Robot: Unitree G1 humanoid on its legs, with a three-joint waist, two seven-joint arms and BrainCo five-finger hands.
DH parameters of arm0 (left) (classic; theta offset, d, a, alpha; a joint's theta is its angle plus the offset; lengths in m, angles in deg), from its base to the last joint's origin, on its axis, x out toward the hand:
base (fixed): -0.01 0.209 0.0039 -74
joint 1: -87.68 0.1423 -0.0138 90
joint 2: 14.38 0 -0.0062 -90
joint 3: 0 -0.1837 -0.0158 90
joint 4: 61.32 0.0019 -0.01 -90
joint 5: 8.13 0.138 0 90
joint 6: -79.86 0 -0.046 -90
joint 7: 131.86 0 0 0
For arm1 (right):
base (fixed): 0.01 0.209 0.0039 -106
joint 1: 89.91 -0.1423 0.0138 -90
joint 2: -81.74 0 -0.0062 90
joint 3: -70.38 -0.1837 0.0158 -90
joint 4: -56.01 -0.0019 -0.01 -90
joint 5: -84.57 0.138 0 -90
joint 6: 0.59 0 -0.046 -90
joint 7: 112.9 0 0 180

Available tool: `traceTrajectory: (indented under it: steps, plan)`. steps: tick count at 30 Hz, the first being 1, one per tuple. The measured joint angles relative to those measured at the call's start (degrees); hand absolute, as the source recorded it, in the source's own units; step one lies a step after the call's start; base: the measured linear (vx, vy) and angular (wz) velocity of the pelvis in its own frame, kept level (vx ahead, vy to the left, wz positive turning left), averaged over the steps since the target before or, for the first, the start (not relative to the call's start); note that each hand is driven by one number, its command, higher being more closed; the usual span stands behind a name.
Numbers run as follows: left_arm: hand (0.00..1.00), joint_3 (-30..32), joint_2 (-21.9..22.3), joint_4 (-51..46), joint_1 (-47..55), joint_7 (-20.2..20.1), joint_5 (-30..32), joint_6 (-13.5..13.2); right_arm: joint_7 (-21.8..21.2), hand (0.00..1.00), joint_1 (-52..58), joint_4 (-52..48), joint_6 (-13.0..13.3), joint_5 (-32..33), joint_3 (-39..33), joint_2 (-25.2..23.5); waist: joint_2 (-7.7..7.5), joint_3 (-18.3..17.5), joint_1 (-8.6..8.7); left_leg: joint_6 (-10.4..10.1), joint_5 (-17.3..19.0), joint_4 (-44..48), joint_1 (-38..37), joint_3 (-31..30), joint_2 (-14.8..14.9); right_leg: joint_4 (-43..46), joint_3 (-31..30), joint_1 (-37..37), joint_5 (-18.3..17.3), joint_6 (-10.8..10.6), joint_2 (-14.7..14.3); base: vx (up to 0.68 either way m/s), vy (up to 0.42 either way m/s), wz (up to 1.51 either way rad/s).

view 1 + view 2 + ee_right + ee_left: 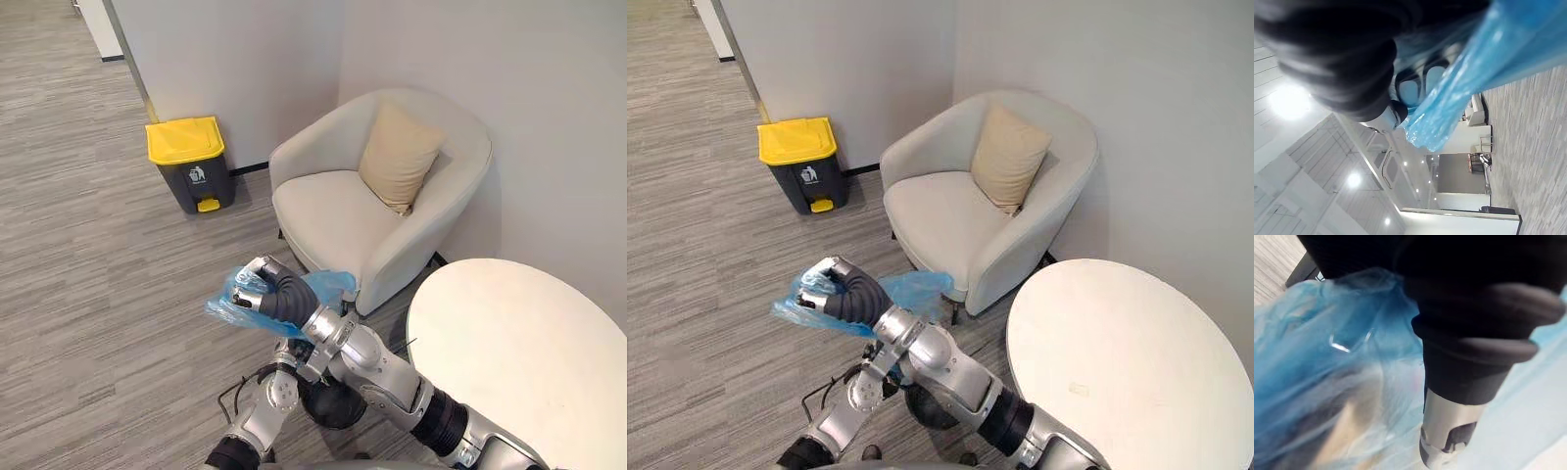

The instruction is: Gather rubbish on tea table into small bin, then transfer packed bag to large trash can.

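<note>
My right hand (257,289) has its fingers curled round the blue bag (331,285), holding it in the air over the floor just in front of the armchair (333,211). My left hand (1469,357) is up against the bag's plastic, though I cannot tell its grip. The yellow-lidded trash can (188,162) stands by the wall, well apart.

Blue plastic bag (330,285) bunched in right hand (268,294); yellow-lidded grey trash can (189,164) closed, upright by wall (245,69)
</note>
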State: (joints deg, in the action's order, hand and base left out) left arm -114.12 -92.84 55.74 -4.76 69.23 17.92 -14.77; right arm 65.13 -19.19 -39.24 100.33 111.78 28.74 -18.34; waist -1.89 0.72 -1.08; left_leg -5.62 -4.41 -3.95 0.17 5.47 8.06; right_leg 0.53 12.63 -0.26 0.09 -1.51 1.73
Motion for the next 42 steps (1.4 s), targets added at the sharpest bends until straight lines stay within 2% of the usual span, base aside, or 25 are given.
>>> traceTrajectory:
  steps: [10,20,21,27,34,36,42]
  plan:
    - [1.00,0.1,1.3,-0.7,-2.4,0.4,-0.1,0.5,-2.0,1.00,1.8,2.2,-0.2,4.1,3.4,-1.1,0.01,0.0,0.07,0.0,0.0,0.0,0.1,-0.1,0.0,0.0,0.1,0.0,-0.1,0.0,0.0,0.00,0.000,0.00]
    - [1.00,2.2,1.8,-0.7,-2.7,0.2,-0.7,0.4,-3.3,1.00,3.7,2.2,-0.1,4.1,3.4,-1.2,0.01,0.0,0.13,0.0,0.0,0.0,0.1,-0.1,0.0,0.0,0.2,0.0,-0.1,0.0,0.1,0.00,0.000,0.00]
    - [1.00,2.2,1.8,-0.7,-2.7,0.2,-0.7,0.4,-3.3,0.00,3.9,2.2,-0.1,3.6,3.4,-1.2,0.01,0.0,0.14,0.0,0.0,0.0,0.1,-0.2,0.0,0.0,0.2,0.0,-0.1,-0.1,0.1,0.00,0.000,0.00]
    - [1.00,2.4,1.8,-0.7,-2.6,0.1,-1.9,0.2,-3.2,0.00,6.4,2.2,-0.1,-2.5,3.0,-1.2,0.02,0.0,0.15,0.0,0.0,-0.1,0.1,-0.3,-0.1,0.1,0.3,0.0,-0.2,-0.1,0.1,0.00,0.000,0.00]
    - [1.00,3.8,2.0,-0.7,-0.9,-0.5,-2.2,-0.3,-1.5,0.00,8.6,1.5,0.2,-12.5,-3.0,-1.1,0.03,0.0,0.27,0.0,0.0,-0.1,0.0,-0.3,-0.1,0.3,0.3,0.0,-0.3,-0.2,0.2,0.00,0.000,0.00]
    - [1.00,4.3,2.0,-0.7,-0.2,-1.1,-3.1,-0.3,-0.5,0.00,9.4,1.4,1.4,-17.5,-5.0,-1.0,0.03,0.0,0.28,0.0,0.0,-0.1,0.0,-0.3,-0.1,0.4,0.3,0.0,-0.3,-0.2,0.2,0.00,0.000,0.00]
    - [1.00,5.2,1.9,-0.6,1.6,-1.3,-4.1,-0.6,0.7,0.00,12.6,-0.8,2.0,-23.3,-9.4,0.7,0.03,0.0,0.20,0.0,0.0,-0.1,0.0,-0.3,-0.1,0.5,0.3,0.0,-0.3,-0.2,0.2,0.00,0.000,0.00]
